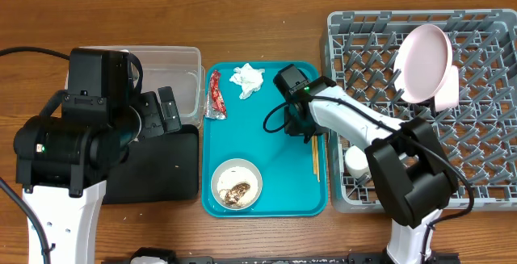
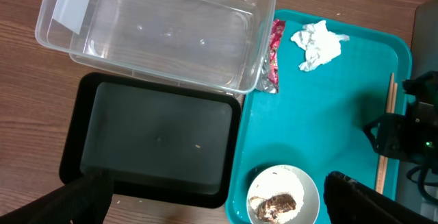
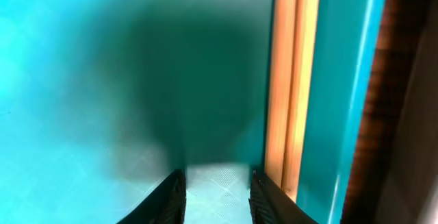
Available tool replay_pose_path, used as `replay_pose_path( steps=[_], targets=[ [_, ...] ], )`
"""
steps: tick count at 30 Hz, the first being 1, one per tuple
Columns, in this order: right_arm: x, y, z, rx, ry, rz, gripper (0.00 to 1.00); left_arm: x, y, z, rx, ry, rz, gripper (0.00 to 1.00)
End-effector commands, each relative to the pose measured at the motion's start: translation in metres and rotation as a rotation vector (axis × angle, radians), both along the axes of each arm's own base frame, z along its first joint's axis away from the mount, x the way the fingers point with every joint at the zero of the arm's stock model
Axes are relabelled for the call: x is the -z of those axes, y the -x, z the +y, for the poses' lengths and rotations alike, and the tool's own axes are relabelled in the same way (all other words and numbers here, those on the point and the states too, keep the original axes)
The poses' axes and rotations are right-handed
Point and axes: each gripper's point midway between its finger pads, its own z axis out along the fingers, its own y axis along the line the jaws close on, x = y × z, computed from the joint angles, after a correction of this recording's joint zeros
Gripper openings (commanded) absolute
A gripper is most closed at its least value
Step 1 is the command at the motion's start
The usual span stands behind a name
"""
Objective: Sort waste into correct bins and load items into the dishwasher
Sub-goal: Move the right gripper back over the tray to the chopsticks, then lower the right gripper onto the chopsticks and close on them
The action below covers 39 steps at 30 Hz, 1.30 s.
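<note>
A red wrapper [image 1: 215, 94] and a white tissue [image 1: 246, 78] lie at the back of the teal tray [image 1: 275, 203]. A white bowl [image 1: 237, 185] with brown food scraps sits at the tray's front. Wooden chopsticks [image 1: 315, 155] lie along its right edge. My right gripper [image 1: 296, 128] is open and empty, low over the tray just left of the chopsticks [image 3: 291, 80]. My left gripper [image 1: 166, 111] is open and empty above the clear tub [image 2: 157, 29] and black tray [image 2: 157, 138]. A pale pink plate [image 1: 426, 60] stands in the grey rack [image 1: 485, 167], with a white cup [image 1: 355, 161] at its left.
The clear tub [image 1: 182, 58] and black tray [image 1: 166, 171] sit left of the teal tray, the rack to its right. A pink piece [image 1: 447, 90] leans behind the plate. In the left wrist view the wrapper [image 2: 274, 56], tissue [image 2: 318, 44] and bowl [image 2: 282, 196] show.
</note>
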Motion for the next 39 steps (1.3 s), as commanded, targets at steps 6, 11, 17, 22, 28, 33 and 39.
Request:
replay_pose_path(
  steps=[6,11,17,22,28,33,39],
  targets=[
    [0.000,-0.004,-0.010,-0.079,0.070,0.012,0.34,-0.003,-0.001,0.003,-0.023,0.000,-0.010,1.00],
    [-0.019,-0.007,-0.024,-0.082,0.171,-0.014,0.35,-0.003,-0.001,0.003,-0.023,0.000,-0.010,1.00],
    [-0.017,-0.006,-0.020,-0.083,0.141,-0.010,0.36,-0.003,-0.001,0.003,-0.024,0.000,-0.010,1.00],
    [-0.016,-0.005,-0.008,-0.106,0.082,0.004,0.36,-0.003,-0.001,0.003,-0.023,0.000,-0.010,1.00],
    [-0.009,-0.001,-0.001,-0.130,0.042,0.024,0.23,-0.003,-0.001,0.003,-0.023,0.000,-0.010,1.00],
    [0.013,0.013,-0.004,-0.134,0.037,0.079,0.23,-0.003,-0.001,0.003,-0.023,0.000,-0.010,1.00],
    [0.025,0.024,-0.007,-0.166,0.052,0.143,0.20,-0.003,-0.001,0.003,-0.023,0.000,-0.010,1.00]
  ],
)
